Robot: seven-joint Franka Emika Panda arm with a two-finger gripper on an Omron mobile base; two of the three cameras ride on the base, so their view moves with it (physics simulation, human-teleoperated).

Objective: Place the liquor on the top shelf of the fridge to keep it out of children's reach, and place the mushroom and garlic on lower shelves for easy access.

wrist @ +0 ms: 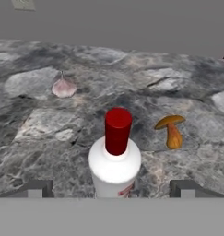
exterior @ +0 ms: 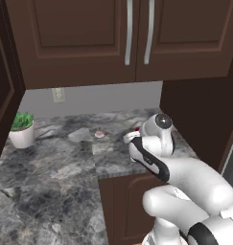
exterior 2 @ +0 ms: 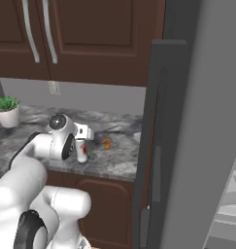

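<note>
The liquor [wrist: 114, 159], a white bottle with a red cap, stands upright on the marble counter [wrist: 49, 120]. My gripper [wrist: 112, 189] is open, with one fingertip on each side of the bottle's body and a gap to each. In the right base view the hand hangs just over the liquor [exterior 2: 81, 151]. The orange-brown mushroom [wrist: 171, 131] stands right of the bottle, also seen as the mushroom [exterior 2: 107, 143]. The pinkish garlic [wrist: 63, 87] lies farther back on the left, and shows as the garlic [exterior: 99, 134]. The fridge door [exterior 2: 175, 146] stands open at the right, with pale shelves [exterior 2: 231, 202] inside.
A potted plant [exterior: 22, 129] sits at the counter's left end. Dark wooden cabinets [exterior: 127, 38] hang low over the counter. A wall outlet [exterior: 57, 94] is on the grey backsplash. The open fridge door's edge stands close to the counter's right end.
</note>
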